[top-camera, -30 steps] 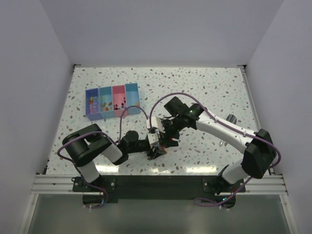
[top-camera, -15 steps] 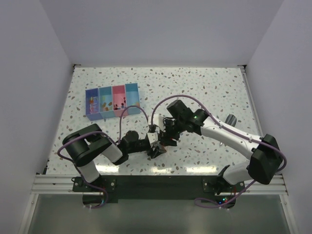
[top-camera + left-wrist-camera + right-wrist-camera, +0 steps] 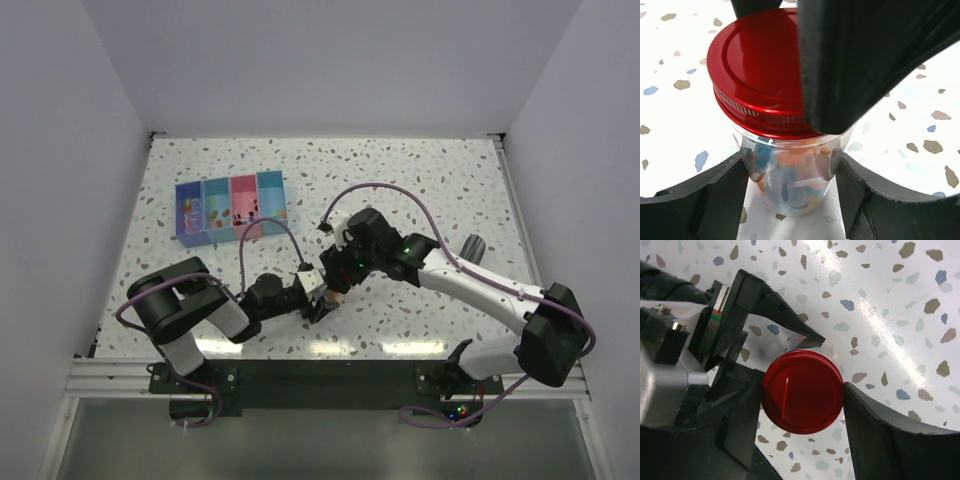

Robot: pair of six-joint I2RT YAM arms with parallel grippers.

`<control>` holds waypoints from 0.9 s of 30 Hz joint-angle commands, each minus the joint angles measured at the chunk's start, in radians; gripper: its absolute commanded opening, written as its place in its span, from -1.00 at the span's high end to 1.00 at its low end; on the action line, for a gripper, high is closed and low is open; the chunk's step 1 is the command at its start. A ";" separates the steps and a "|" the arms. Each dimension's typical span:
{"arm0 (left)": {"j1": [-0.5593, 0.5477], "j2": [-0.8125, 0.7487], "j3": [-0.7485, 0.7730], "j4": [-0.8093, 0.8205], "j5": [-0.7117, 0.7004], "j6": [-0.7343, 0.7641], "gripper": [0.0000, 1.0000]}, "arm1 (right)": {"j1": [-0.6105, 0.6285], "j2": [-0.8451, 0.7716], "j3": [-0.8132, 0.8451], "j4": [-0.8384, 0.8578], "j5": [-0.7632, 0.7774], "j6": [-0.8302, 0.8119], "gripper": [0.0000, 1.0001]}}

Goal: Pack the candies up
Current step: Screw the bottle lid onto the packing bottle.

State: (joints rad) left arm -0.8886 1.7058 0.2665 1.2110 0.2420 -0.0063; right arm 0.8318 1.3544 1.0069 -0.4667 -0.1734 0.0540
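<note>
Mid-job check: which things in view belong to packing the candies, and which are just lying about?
In the job:
clear jar, held by the left gripper
red lid, gripped by the right gripper
candies inside the jar
four-compartment tray, some candies already in it

Lying about:
small grey object at the right side of the table, too small to identify

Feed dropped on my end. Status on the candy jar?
Both closed: left gripper on the jar body, right gripper on the red lid. Lid still on, candies inside. Nothing in the way.
</note>
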 commanded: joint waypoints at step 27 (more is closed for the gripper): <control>0.002 0.055 -0.018 0.243 0.079 -0.047 0.31 | -0.057 0.029 0.263 -0.449 -0.216 -0.773 -0.76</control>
State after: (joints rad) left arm -0.8902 1.7512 0.2520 1.2892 0.2829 -0.0437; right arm 0.7731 1.3617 1.2266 -0.8310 -0.3424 -0.5537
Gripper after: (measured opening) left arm 0.694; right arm 0.877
